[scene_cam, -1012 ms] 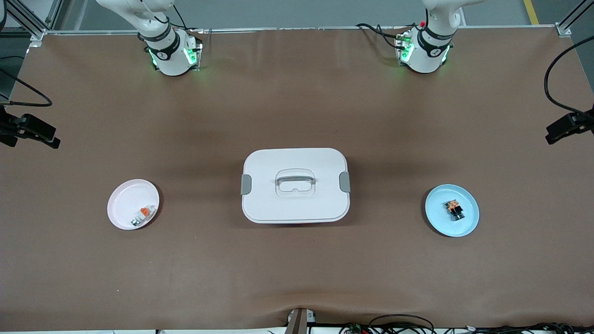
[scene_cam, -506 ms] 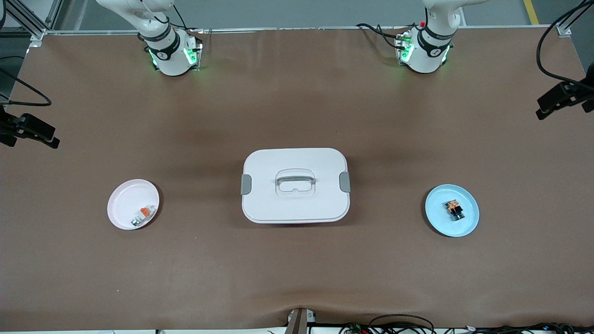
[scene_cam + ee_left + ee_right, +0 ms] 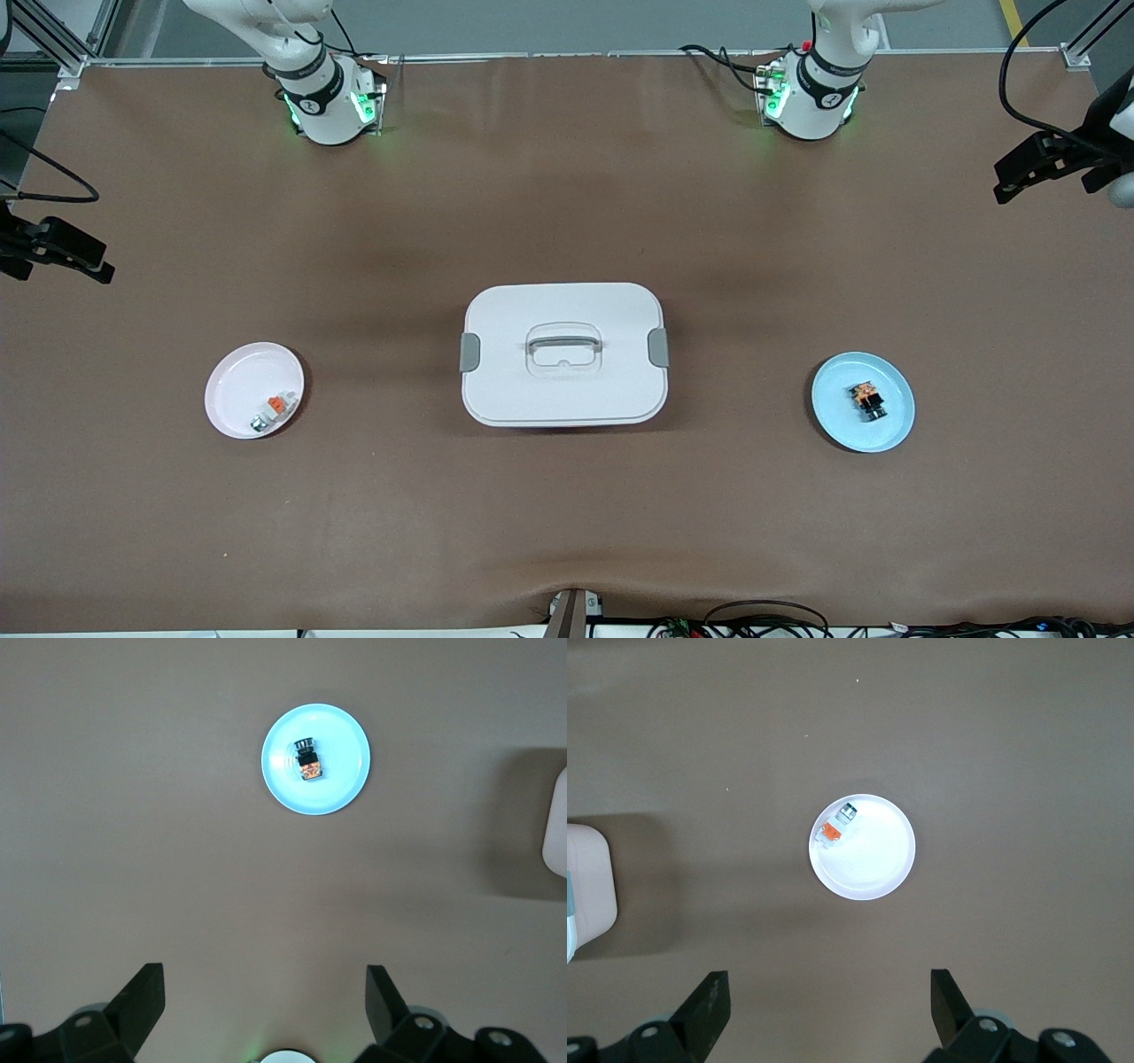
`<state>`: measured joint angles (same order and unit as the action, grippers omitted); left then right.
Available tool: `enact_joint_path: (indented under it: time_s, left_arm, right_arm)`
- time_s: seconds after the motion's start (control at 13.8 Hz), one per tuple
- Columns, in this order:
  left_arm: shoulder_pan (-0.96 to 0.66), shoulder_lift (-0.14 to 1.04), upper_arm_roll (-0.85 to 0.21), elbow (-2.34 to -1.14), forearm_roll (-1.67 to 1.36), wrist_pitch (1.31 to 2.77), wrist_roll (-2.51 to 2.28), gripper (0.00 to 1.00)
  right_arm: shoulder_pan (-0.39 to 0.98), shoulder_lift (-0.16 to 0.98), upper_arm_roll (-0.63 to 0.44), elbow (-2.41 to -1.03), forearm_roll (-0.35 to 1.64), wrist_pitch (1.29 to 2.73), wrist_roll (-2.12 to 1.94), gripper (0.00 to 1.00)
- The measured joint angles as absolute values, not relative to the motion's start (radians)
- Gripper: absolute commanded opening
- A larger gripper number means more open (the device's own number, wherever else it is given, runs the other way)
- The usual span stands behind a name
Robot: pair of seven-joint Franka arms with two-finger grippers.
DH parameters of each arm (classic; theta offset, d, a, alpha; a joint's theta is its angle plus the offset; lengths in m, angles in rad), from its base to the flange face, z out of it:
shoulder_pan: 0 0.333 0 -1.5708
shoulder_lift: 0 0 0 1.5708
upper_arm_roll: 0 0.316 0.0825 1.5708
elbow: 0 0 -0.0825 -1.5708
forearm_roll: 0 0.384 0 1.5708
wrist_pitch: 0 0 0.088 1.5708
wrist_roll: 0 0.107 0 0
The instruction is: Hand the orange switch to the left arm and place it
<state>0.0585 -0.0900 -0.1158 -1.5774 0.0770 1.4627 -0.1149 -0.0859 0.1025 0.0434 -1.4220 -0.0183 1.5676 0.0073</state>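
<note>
The orange switch (image 3: 866, 400) lies on a small pink plate toward the right arm's end of the table. It also shows in the right wrist view, white and grey with an orange tab. My left gripper (image 3: 264, 992) hangs high over bare table beside the blue plate, open and empty. My right gripper (image 3: 830, 992) hangs high over bare table beside the pink plate (image 3: 873, 864), open and empty. The white box (image 3: 563, 354) with grey clips stands at the table's middle, between the two plates.
The pink plate (image 3: 239, 381) toward the right arm's end holds the switch, a white-and-grey piece with an orange tab (image 3: 275, 408). The left arm's black hand (image 3: 1036, 164) and the right arm's black hand (image 3: 58, 248) show at the front view's side edges. Cables lie at the table's near edge.
The left arm's hand has moved toward the robots' bases and a little inward over the table's end. The right arm, switch, plates and box have not moved.
</note>
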Motion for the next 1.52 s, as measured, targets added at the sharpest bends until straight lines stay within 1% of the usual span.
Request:
enact_joint_path:
  time_s: [0.58, 0.87, 1.52]
  left_arm:
    - [0.019, -0.104, -0.116, -1.578, 0.036, 1.437, -0.117, 1.00]
    - [-0.025, -0.104, -0.093, -1.578, 0.034, 1.437, -0.117, 1.00]
    - [-0.025, -0.102, -0.078, -1.577, 0.034, 1.437, -0.114, 1.00]
  right_arm:
    - [-0.086, 0.103, 0.042, -1.422, 0.005, 1.540, 0.007, 1.00]
    - [-0.093, 0.103, 0.042, -1.422, 0.015, 1.540, 0.007, 1.00]
    - [-0.094, 0.103, 0.042, -1.422, 0.016, 1.540, 0.007, 1.00]
